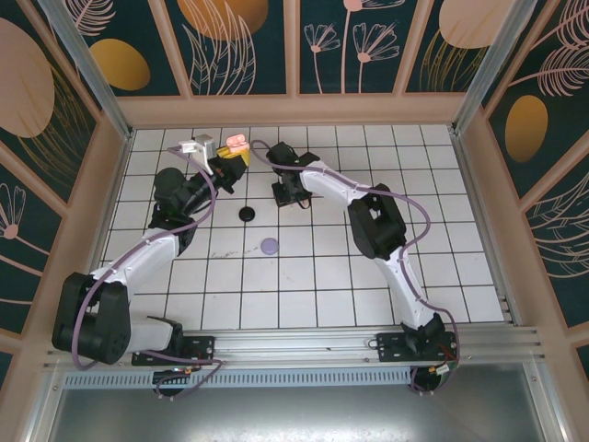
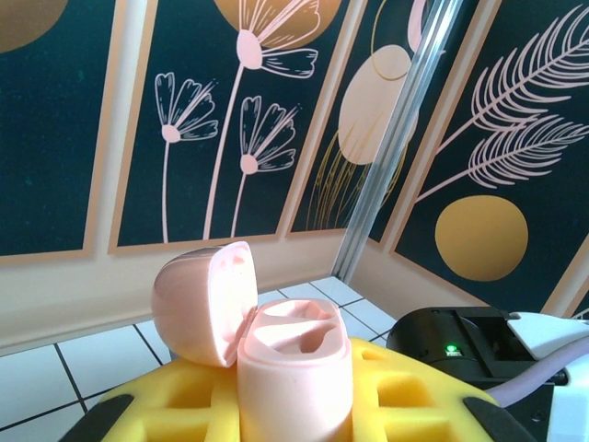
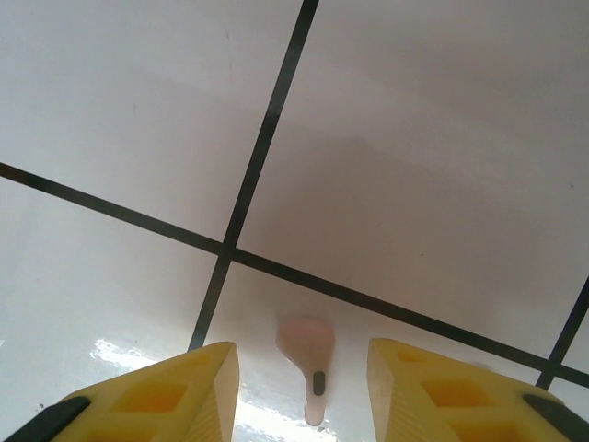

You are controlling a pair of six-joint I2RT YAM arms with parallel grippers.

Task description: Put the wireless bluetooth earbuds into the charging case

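My left gripper (image 1: 231, 158) is raised near the back left of the tiled floor and is shut on a pink charging case (image 1: 236, 143). In the left wrist view the case (image 2: 294, 364) stands upright between the yellow pads (image 2: 405, 396), its lid (image 2: 202, 299) swung open to the left and both sockets empty. My right gripper (image 1: 293, 197) points down at the floor, right of the case. In the right wrist view it (image 3: 302, 357) stands open, its yellow fingers (image 3: 184, 391) either side of a pink earbud (image 3: 308, 354) lying on a white tile, touching neither.
A black round case (image 1: 247, 214) and a lilac round case (image 1: 269, 246) lie on the tiles in front of the grippers. The right arm's black link (image 2: 469, 345) sits close to the right of the held case. Walls enclose the floor (image 1: 368, 276).
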